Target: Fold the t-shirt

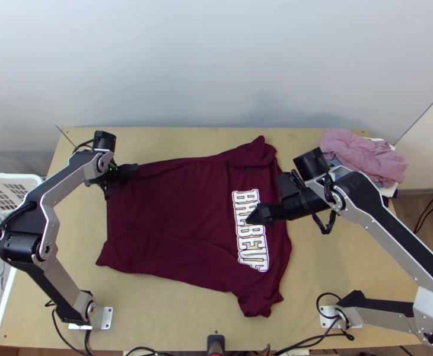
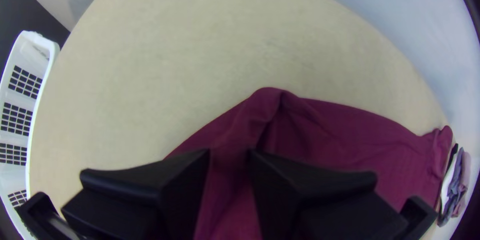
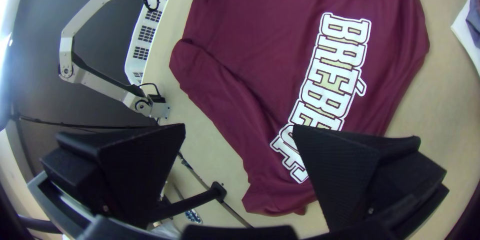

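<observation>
The maroon t-shirt (image 1: 169,213) lies spread on the table, its white lettering towards the right and some creases near the sleeves. At its upper left corner my left gripper (image 1: 123,181) is low over the cloth. In the left wrist view, a narrow gap separates the fingers of the left gripper (image 2: 230,157), with a raised fold of the shirt (image 2: 270,108) between and beyond them. My right gripper (image 1: 266,200) is above the lettered part. The right wrist view has the right gripper (image 3: 240,127) wide open over the shirt (image 3: 250,35), holding nothing.
A pile of pink and grey-blue cloths (image 1: 359,155) sits at the table's far right corner. A white basket (image 1: 9,285) with light cloth stands off the left edge. Bare table (image 1: 175,302) shows in front of the shirt.
</observation>
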### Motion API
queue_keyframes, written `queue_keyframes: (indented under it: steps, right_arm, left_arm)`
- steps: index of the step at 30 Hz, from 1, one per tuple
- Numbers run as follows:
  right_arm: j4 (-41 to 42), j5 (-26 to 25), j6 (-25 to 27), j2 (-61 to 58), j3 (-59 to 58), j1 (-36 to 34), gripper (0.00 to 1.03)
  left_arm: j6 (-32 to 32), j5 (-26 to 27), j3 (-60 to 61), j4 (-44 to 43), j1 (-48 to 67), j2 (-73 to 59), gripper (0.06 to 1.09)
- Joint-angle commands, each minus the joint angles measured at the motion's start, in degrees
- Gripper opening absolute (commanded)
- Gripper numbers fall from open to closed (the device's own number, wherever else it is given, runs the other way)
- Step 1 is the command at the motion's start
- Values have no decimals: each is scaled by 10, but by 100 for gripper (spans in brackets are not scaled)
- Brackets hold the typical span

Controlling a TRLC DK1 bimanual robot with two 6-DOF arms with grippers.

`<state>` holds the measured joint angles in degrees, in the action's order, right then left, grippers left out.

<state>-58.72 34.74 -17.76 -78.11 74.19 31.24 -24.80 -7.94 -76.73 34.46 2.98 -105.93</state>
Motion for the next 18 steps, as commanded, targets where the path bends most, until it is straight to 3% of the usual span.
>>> queue_keyframes:
  steps: [1,5,6,7,9,18]
  right_arm:
    - [0,0,-1,3,-18,-2,100]
    - [1,-1,-1,5,-21,-6,100]
    - [6,-1,-1,4,-21,-8,100]
    - [16,-1,-1,3,-21,-11,100]
    - [46,-5,-1,-4,-17,-20,100]
    - [215,-103,5,-119,25,-88,99]
  left_arm:
    - [5,-23,-13,-36,4,-9,24]
    - [6,-25,-24,-36,2,-19,22]
    - [6,-26,-27,-37,1,-20,20]
    - [6,-33,-33,-39,0,-22,10]
    - [6,-41,-44,-42,-2,-24,10]
    - [16,-96,-139,-43,-14,-58,10]
